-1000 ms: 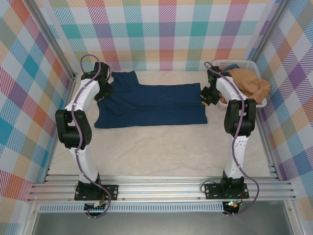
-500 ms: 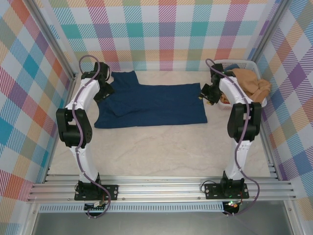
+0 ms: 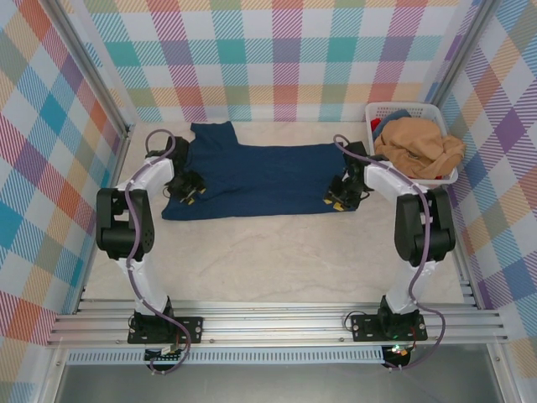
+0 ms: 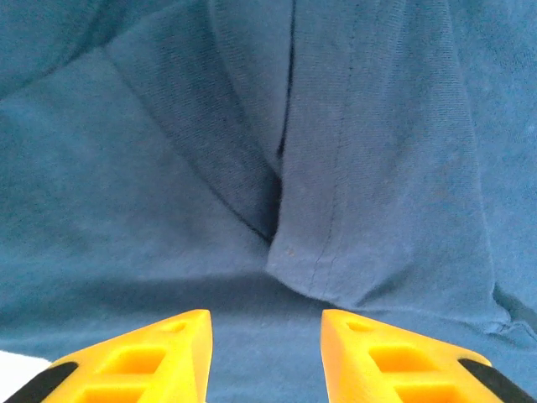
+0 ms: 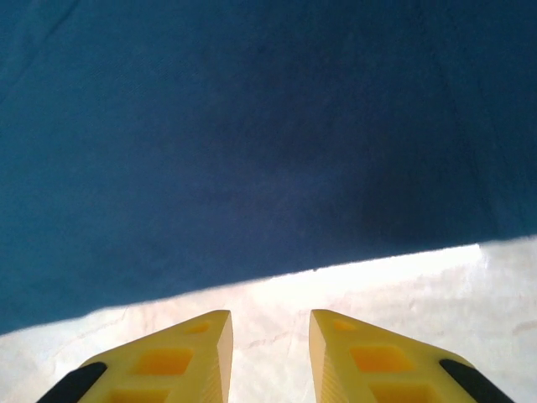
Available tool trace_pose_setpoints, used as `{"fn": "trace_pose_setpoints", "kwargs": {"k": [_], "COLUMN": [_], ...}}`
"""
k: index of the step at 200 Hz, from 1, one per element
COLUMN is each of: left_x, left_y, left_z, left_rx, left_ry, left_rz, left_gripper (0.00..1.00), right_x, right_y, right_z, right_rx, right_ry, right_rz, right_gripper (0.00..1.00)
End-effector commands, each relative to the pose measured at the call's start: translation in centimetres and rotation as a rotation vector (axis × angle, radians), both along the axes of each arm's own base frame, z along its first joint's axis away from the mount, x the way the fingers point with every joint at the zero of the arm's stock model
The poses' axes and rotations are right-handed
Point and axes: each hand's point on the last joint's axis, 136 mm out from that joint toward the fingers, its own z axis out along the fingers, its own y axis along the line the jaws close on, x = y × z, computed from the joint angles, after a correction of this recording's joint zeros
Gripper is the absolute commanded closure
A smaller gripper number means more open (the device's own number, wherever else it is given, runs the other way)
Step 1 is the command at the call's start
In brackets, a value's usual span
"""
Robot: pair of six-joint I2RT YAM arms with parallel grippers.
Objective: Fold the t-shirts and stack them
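The navy t-shirt (image 3: pixel 260 176) lies flat on the far half of the table (image 3: pixel 277 252), its long axis running left to right, roughly parallel to the back wall. Its left end is the uneven one: a flap juts toward the far wall there, and the left wrist view shows a sleeve with a stitched hem folded over the body cloth. The right end finishes in a straight edge. The left gripper (image 3: pixel 191 186) hangs low over that left end, its yellow fingers (image 4: pixel 151 357) apart with only cloth below them. The right gripper (image 3: pixel 338 200) sits at the shirt's near right corner, fingers parted and holding nothing, over bare table just beside the near edge. The tan-orange t-shirt (image 3: pixel 417 144) is bunched in the white basket (image 3: pixel 394 107) in the far right corner.
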Motion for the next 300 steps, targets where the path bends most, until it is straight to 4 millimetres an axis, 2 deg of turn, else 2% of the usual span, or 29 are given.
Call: {"fn": "trace_pose_setpoints", "kwargs": {"k": [1,21,44,85,142,168,200,229,272,300], "left_x": [1.4,1.4,1.3,1.5,1.0,1.6,2.9,3.6,4.1,5.6], "left_y": [-0.4,-0.3,-0.5,-0.7,-0.6,-1.0,-1.3,-1.6,-2.2,-2.9], "left_z": [-0.7,-1.2,-1.7,-2.4,-3.2,-3.5,-2.5,-0.7,1.9,2.2], "left_rx": [-0.048,-0.037,-0.042,-0.046,0.014,0.017,0.047,0.06,0.077,0.071], "left_ry": [-0.025,-0.026,-0.014,-0.009,0.042,0.032,-0.003,-0.041,-0.076,-0.077], "left_rz": [0.001,-0.005,-0.022,-0.031,-0.082,-0.088,-0.1,-0.115,-0.112,-0.128], "left_gripper": [0.61,0.63,0.72,0.75,0.73,0.71,0.84,0.96,1.0,1.0], "right_x": [1.7,1.9,1.8,1.7,2.1,2.2,2.1,2.0,1.9,2.0], "right_y": [0.2,0.1,0.2,0.1,0.3,0.3,0.2,0.2,0.0,0.1], "right_z": [0.2,-0.2,-0.5,-0.7,-0.4,-0.9,-1.5,-1.2,-1.2,-1.2], "right_rx": [0.014,0.006,0.006,0.005,0.011,0.009,0.001,-0.001,-0.013,-0.006], "right_ry": [-0.029,-0.016,-0.005,0.001,0.001,0.013,0.027,0.021,0.023,0.025], "right_rz": [-0.009,-0.011,-0.018,-0.021,-0.017,-0.015,-0.014,-0.015,-0.011,-0.013], "right_gripper": [0.71,0.71,0.72,0.73,0.73,0.73,0.73,0.74,0.75,0.75]}}
